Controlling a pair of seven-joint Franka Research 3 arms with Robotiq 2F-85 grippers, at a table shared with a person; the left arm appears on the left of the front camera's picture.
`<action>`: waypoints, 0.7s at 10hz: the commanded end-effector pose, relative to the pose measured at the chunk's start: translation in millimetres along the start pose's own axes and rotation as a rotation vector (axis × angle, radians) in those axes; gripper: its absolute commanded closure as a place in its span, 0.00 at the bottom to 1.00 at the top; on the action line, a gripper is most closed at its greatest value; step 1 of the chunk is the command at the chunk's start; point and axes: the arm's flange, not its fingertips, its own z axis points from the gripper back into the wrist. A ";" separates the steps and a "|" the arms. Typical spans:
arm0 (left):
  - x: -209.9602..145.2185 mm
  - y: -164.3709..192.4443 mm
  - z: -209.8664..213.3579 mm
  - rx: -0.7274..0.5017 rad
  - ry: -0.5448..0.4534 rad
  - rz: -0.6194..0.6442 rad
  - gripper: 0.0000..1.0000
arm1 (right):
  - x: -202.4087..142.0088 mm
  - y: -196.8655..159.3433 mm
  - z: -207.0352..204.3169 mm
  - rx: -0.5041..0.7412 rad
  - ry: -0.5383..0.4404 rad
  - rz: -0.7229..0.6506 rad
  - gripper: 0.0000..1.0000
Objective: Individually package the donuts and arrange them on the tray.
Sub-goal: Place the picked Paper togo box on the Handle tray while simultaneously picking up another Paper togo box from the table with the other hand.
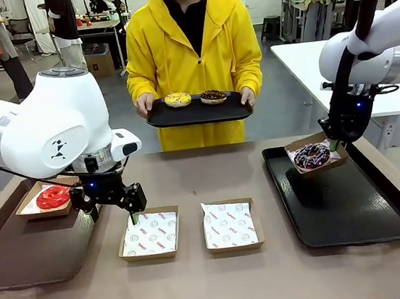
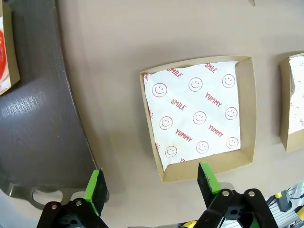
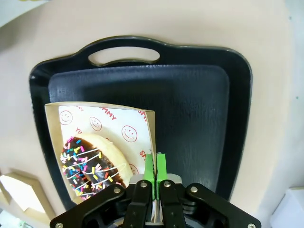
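My right gripper is shut on the rim of a paper-lined box. That box holds a dark sprinkled donut and hangs just above the black tray on the right. My left gripper is open and holds nothing, low over the table by the near edge of an empty box. A red donut lies boxed on the left tray. A person holds a third tray carrying a yellow donut and a dark donut.
A second empty lined box sits mid-table, right of the first. The person in a yellow hoodie stands at the far edge, both hands on the held tray. A white table stands behind at the right.
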 end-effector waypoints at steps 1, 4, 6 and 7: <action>0.0 1.5 -9.8 0.007 -0.017 -0.013 0.00 | 4.3 -6.7 -14.9 0.019 -0.011 -0.018 0.98; 2.9 3.5 -15.6 0.006 -0.004 -0.008 0.00 | 10.3 -6.0 -23.7 0.006 0.007 -0.054 0.98; 3.8 3.6 -20.2 0.004 0.005 -0.007 0.00 | 12.7 -5.3 -23.8 -0.014 0.008 -0.076 0.98; 3.8 3.9 -22.9 0.006 0.012 -0.008 0.00 | 14.6 -3.6 -24.3 -0.041 0.017 -0.087 0.98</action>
